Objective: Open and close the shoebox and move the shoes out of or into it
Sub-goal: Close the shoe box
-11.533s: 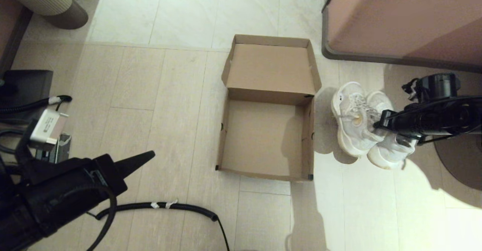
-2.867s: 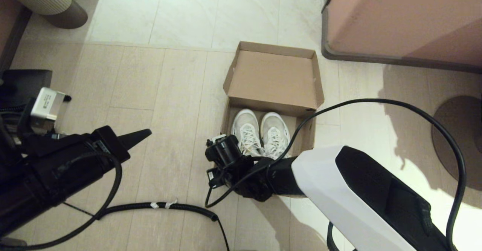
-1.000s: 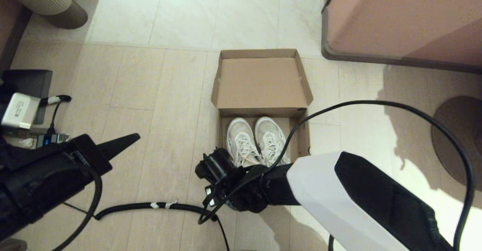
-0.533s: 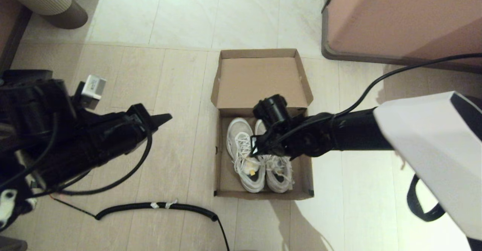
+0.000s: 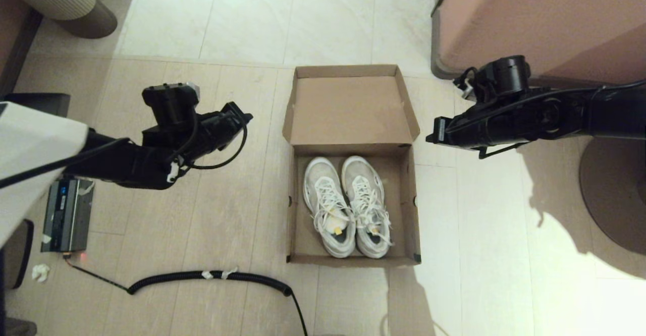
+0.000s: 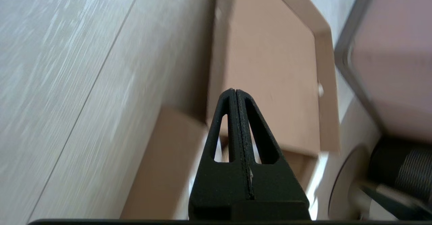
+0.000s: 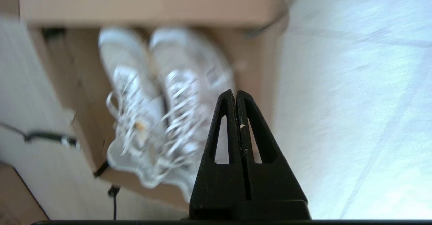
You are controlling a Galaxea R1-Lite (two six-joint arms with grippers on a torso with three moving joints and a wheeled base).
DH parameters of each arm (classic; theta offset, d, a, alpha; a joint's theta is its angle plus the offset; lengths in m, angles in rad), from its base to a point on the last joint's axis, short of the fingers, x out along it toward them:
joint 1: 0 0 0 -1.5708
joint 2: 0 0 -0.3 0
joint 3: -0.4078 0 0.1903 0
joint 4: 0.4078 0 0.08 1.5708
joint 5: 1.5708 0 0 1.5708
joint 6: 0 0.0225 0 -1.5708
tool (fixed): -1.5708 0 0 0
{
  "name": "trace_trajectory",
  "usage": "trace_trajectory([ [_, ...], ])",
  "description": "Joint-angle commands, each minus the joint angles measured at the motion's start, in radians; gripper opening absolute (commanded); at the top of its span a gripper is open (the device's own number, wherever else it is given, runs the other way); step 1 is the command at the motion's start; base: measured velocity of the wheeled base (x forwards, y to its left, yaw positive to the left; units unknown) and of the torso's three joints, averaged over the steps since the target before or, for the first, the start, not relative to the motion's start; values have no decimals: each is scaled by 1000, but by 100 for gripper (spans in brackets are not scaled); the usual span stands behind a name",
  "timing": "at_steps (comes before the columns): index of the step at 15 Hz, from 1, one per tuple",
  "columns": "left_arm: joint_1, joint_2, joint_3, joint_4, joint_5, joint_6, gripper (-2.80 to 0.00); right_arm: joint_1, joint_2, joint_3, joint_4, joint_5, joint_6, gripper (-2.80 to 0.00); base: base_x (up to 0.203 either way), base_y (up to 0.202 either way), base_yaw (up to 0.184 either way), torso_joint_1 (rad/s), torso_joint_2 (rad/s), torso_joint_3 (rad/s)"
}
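The brown cardboard shoebox [image 5: 293, 210] lies open on the floor, its hinged lid [image 5: 349, 108] folded back on the far side. Both white lace-up shoes [image 5: 348, 207] sit side by side inside it, toes toward the lid. My left gripper [image 5: 246, 119] hovers left of the lid, shut and empty, apart from the box. My right gripper [image 5: 433, 136] hovers just right of the lid's corner, also shut and empty. The left wrist view shows the left gripper [image 6: 235, 90] pointing at the lid [image 6: 270, 66]. The right wrist view shows the right gripper [image 7: 235, 91] beside the shoes [image 7: 152, 103].
A large pinkish-brown furniture block [image 5: 545, 23] stands at the back right, close behind my right arm. A black corrugated cable [image 5: 212, 275] lies on the floor in front of the box. A dark device [image 5: 65, 215] sits at the left, a round dark base [image 5: 615, 194] at the right.
The shoes went from the floor on the right into the box. My right arm has since swung off the shoes to the box's right; my left arm came forward to its left.
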State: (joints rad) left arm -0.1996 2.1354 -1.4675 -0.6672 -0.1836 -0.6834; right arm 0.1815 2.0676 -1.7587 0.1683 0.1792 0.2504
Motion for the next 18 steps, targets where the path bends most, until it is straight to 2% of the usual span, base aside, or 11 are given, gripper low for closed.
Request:
trace_trajectory([
  [1,0,135,-105,-9,-1,-24,-280,-67,20,-23,-4,19,3,-280,0,0,0,0,0,0],
  [4,-22,228,-251,-16,5,-41,-280,-126,118,-82,-71,31,25,-280,0,0,0,0,0,0],
  [6,-37,293,-335,-17,20,-41,-280,-135,192,-107,-220,33,118,-280,0,0,0,0,0,0],
  [9,-48,391,-449,-17,88,-35,-280,-135,297,-121,-392,34,227,-280,0,0,0,0,0,0],
  [10,-51,403,-451,-18,90,-36,-280,-134,330,-150,-407,34,254,-280,0,0,0,0,0,0],
  [12,-57,409,-451,-37,90,-36,-280,-136,382,-198,-483,42,379,-280,0,0,0,0,0,0],
  [14,-65,410,-451,-57,89,-35,-280,-133,406,-202,-562,108,472,-280,0,0,0,0,0,0],
  [16,-72,408,-450,-58,91,-35,-280,-130,408,-202,-581,166,578,-280,0,0,0,0,0,0],
  [18,-76,408,-450,-58,92,-35,-280,-129,428,-202,-598,206,623,-280,0,0,0,0,0,0],
])
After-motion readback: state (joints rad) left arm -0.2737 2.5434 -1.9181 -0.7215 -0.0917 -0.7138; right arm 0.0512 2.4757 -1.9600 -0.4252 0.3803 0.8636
